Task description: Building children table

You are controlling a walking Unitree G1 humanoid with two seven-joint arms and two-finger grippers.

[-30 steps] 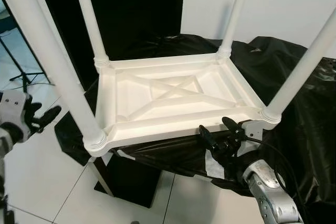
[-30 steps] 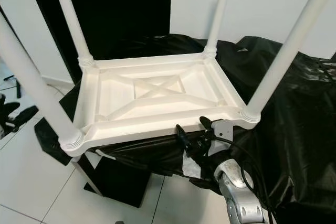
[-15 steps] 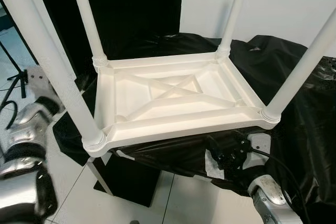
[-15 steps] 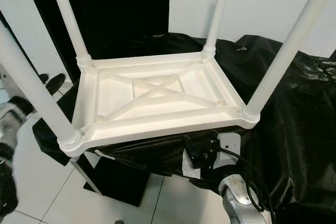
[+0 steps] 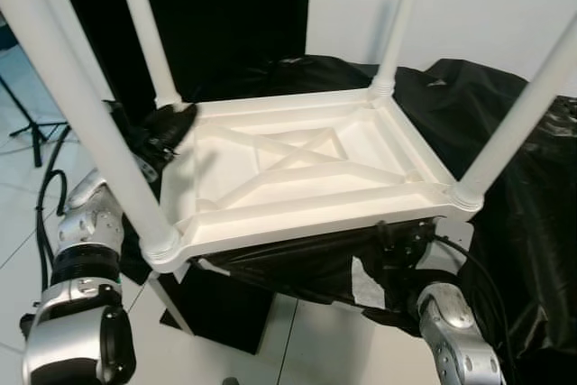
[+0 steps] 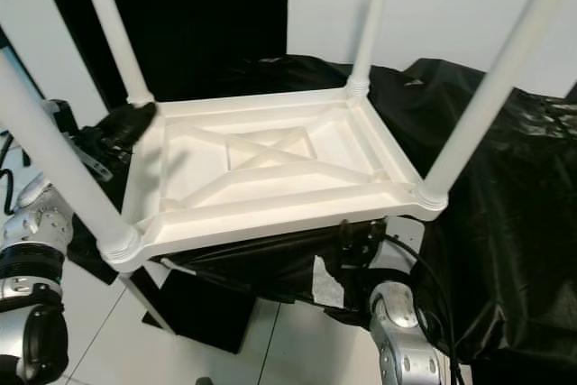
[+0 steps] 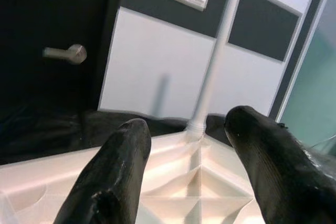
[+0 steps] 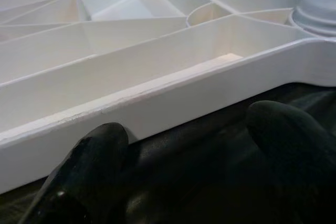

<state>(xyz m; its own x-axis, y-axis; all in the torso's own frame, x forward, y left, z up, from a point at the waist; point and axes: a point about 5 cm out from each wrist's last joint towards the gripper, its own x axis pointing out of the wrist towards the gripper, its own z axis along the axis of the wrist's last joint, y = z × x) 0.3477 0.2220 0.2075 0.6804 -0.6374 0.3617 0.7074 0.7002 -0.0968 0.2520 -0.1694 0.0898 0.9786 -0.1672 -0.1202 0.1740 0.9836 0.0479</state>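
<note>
Since a second ago both of my arms have moved in on the white children's table (image 5: 297, 178). My left gripper (image 5: 167, 128), which was hanging low and out to my left, has come up to the table's left rim, just beside the base of the far left leg (image 5: 144, 29). My right gripper (image 5: 397, 236) has come down low in front of the near edge, close to the near right corner.

The table lies upside down on a surface draped in black plastic sheeting (image 5: 514, 187), its ribbed underside with the crossed braces facing up and all four legs standing upward. It sits directly ahead of both grippers, between them.

Seen from my left wrist, my two black fingers (image 7: 113, 171) are spread well apart with nothing between them, pointing over the table's underside toward the far right leg (image 7: 215, 61) on the other side. A dark door with a metal handle (image 7: 65, 53) stands beyond it.

Seen from my right wrist, my fingers (image 8: 92, 166) are also parted and empty, lying on the black sheeting just in front of the table's near rim, with the near right leg base (image 8: 320, 1) above and beyond them.
</note>
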